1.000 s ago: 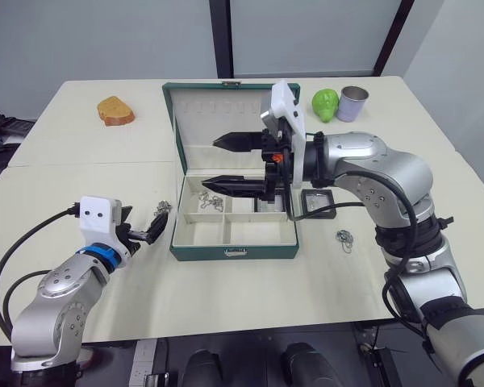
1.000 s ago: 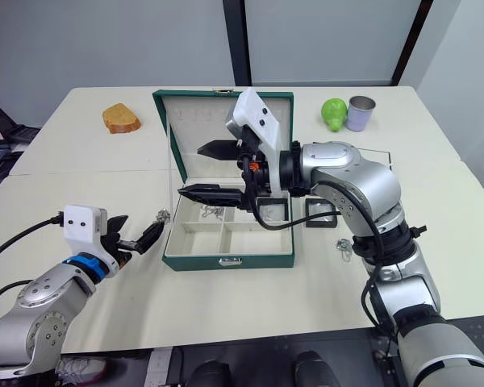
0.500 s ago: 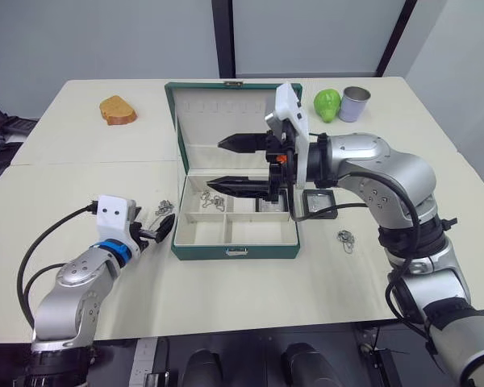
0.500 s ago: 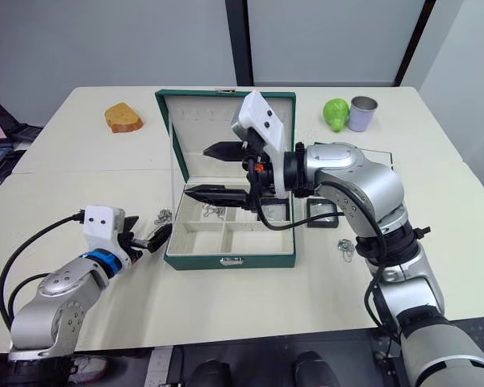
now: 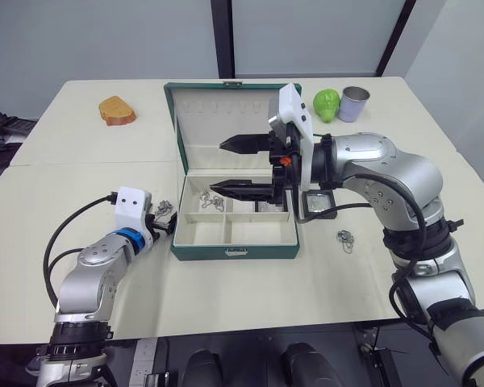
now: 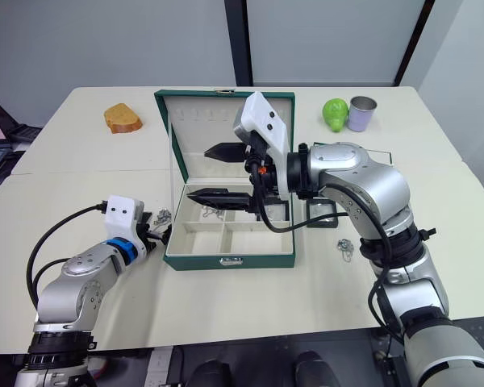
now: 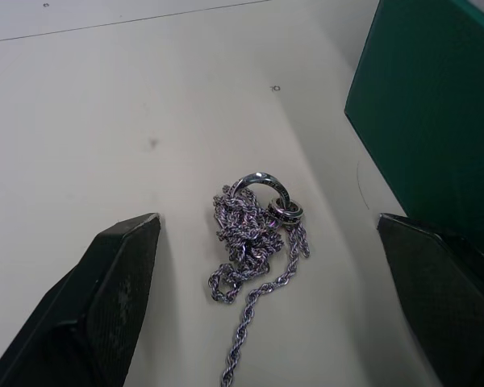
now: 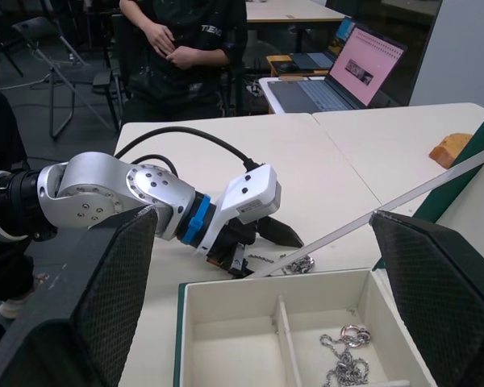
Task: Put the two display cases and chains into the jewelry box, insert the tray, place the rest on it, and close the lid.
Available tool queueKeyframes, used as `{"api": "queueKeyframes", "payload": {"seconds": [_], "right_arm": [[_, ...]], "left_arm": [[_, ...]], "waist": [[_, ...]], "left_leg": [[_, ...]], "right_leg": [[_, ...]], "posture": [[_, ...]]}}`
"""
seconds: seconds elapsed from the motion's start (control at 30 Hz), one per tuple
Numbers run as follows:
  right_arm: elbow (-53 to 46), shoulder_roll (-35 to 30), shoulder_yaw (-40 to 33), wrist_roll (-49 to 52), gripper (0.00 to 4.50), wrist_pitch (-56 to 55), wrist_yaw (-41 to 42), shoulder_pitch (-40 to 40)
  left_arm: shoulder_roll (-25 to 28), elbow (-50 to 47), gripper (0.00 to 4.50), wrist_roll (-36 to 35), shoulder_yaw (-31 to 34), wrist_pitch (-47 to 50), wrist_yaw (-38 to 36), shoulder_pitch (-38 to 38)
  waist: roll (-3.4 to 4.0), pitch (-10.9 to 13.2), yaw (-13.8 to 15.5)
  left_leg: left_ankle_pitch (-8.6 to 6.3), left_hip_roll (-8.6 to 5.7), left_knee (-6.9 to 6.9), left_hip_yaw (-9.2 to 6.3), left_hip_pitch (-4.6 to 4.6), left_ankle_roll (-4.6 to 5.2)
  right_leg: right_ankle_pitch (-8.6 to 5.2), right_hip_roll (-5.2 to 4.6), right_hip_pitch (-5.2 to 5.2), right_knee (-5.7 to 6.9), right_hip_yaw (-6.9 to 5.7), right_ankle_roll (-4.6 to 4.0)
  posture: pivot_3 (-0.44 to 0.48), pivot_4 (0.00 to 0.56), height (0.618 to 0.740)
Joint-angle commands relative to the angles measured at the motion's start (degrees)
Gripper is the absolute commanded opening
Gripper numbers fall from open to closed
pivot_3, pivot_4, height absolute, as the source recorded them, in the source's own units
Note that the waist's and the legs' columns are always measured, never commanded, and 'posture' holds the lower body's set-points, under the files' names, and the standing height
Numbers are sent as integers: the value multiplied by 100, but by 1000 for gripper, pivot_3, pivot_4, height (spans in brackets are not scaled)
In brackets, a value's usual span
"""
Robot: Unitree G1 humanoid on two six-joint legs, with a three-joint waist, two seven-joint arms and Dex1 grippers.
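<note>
The jewelry box [image 5: 234, 242] stands open mid-table with its lid [image 5: 222, 121] upright. One chain [image 5: 214, 200] lies in its back left compartment. Above the box my right gripper [image 5: 235, 166] hovers open and empty. A display case [image 5: 317, 203] lies on the table right of the box, and a small chain [image 5: 344, 238] nearer the front. Left of the box my left gripper [image 7: 266, 226] is open, low over the table, with a bunched silver chain [image 7: 254, 234] lying between its fingers. The tray is mostly hidden behind my right arm.
A brown piece of bread [image 5: 115, 110] lies at the back left. A green fruit [image 5: 325, 104] and a metal can [image 5: 354, 103] stand at the back right. A person [image 8: 185, 40] and a laptop [image 8: 363, 68] are beyond the table's left end.
My left arm has reached towards the box, bringing its open gripper around the chain on the table. The right gripper has hardly moved.
</note>
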Motion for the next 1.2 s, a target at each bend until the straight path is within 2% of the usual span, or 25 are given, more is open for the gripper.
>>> {"api": "queueKeyframes", "payload": {"seconds": [0.03,0.1,0.2,0.63,0.93,1.2], "right_arm": [[-201,-27,-139,86,4500,-37,47,-23],[-184,-27,-138,83,4500,-46,57,-34],[-176,-28,-142,81,4500,-59,68,-36],[-162,-56,-183,73,4500,-102,149,-27],[-91,-111,-193,44,4500,-170,232,-35],[-134,-357,-464,280,4500,-228,572,-62]], "left_arm": [[-64,89,4445,82,-128,125,-50,-4],[-89,107,4445,92,-136,168,-34,-25],[-109,113,3839,123,-149,192,-32,-21],[-159,100,129,115,-108,240,-42,12],[-162,-29,88,44,274,128,115,120],[120,-1673,88,-809,1114,715,-181,607]], "waist": [[0,0,5],[0,0,14],[0,-1,19],[1,-1,16],[1,-1,6],[-1,0,-8]], "left_leg": [[0,0,0,0,0,0],[0,0,1,0,1,0],[0,0,0,-1,1,0],[0,0,0,-1,3,0],[0,1,0,-1,4,0],[0,2,-3,0,-6,0]], "right_leg": [[0,0,0,0,0,0],[0,0,1,0,0,0],[0,-1,3,1,-1,0],[0,0,5,3,0,0],[0,0,5,3,0,0],[0,0,-5,-5,2,0]], "posture": [[0,150,740],[0,150,740],[0,150,740],[0,150,740],[0,150,740],[0,150,740]]}}
